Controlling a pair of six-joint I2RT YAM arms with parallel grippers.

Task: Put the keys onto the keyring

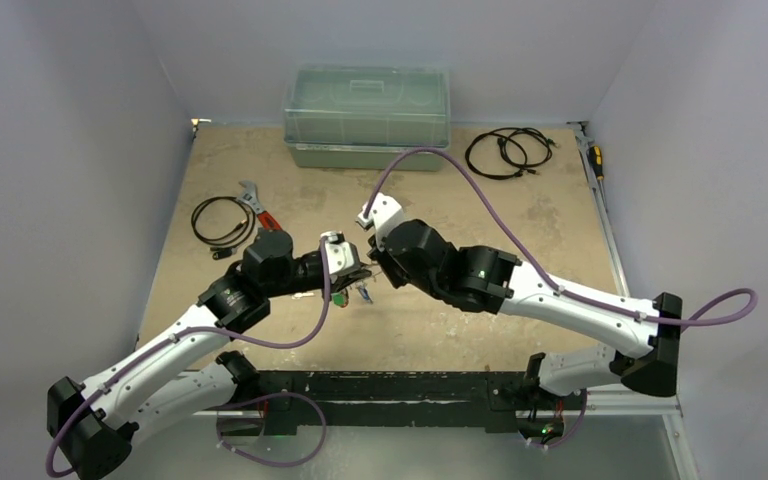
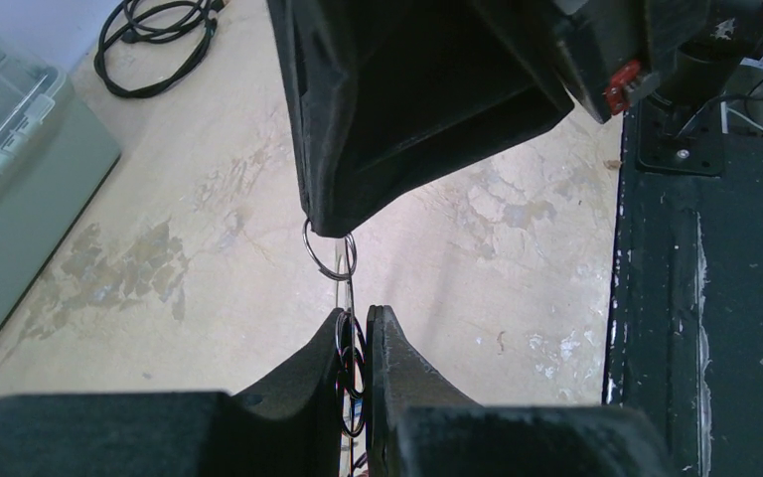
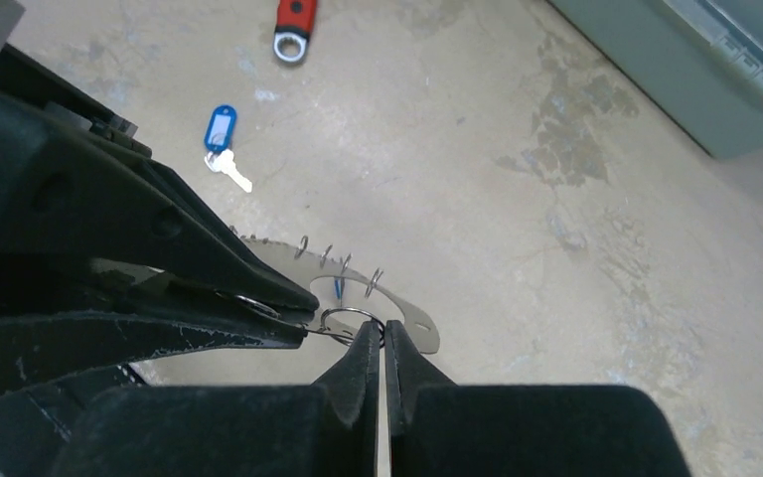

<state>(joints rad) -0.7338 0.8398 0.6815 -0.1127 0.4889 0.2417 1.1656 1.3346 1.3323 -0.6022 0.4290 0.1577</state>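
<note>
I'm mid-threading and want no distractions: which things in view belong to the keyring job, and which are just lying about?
Job: thin silvery metal keyring loop; small silver split ring; silver key with blue oblong plastic tag.
Lying about: red-handled metal wrench; clear lidded plastic bin; black cable coils; yellow-and-black screwdriver.

Top view: even, diffuse light from overhead, table [image 1: 520, 250] mid-bright, only soft faint shadows under the arms, sharp enough throughout. Left wrist view: left end effector [image 2: 358, 316] almost solid black, underexposed and soft up close; table beyond it bright, slightly washed. Right wrist view: right end effector [image 3: 381, 333] equally dark, little surface detail; table ahead in focus, no glare.
</note>
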